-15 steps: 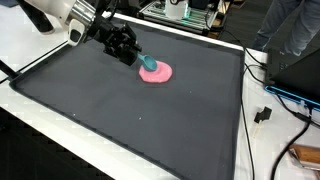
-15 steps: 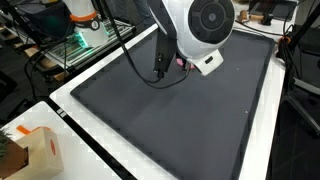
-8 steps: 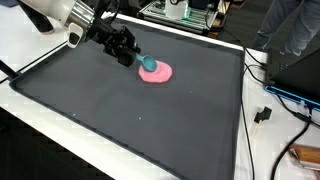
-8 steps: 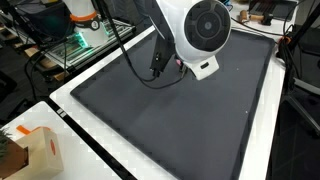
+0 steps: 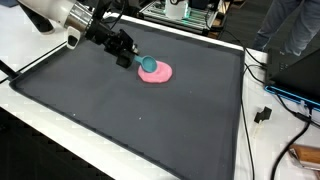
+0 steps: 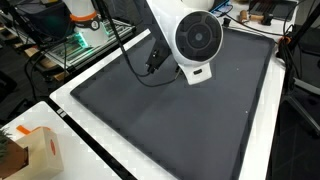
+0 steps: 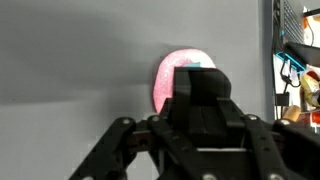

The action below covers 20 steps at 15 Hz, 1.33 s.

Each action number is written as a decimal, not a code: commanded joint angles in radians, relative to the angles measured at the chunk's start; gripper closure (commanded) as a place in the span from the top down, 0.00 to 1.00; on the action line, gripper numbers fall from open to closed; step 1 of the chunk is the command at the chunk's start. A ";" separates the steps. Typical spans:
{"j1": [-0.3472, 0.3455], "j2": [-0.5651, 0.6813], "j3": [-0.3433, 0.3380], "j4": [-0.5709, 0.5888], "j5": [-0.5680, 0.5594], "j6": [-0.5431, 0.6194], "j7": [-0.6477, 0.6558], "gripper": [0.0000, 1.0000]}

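The claw [image 5: 124, 54] hangs low over the far part of the dark mat [image 5: 150, 120], reaching in from the corner on its white arm [image 5: 55, 12]. Right next to its tip lies a flat lump of pink dough [image 5: 156, 73] with a small teal spoon over it. The claw holds the spoon by its handle, on the side facing the arm. From here I cannot tell whether its fingers stand wide or narrow.

In the wrist view the claw's black body fills the lower half, and the dough [image 7: 168, 82] peeks out behind it with a sliver of teal at the top. The mat covers most of the white surface [image 5: 60, 130]. In an exterior view the arm's big round joint [image 6: 197, 38] hides the dough, and a cardboard box [image 6: 35, 150] sits off the mat's near corner.
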 commanded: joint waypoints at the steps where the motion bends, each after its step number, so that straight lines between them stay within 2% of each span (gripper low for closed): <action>1: 0.012 0.063 -0.020 -0.002 -0.007 0.118 0.073 0.25; 4: 0.014 0.068 -0.023 0.006 -0.019 0.109 0.093 0.25; 7: 0.013 0.067 -0.014 0.005 -0.023 0.132 0.037 0.25; 13: -0.002 0.052 0.003 0.010 0.009 0.085 0.034 0.25; 20: 0.021 -0.004 -0.002 -0.013 -0.036 0.075 0.040 0.25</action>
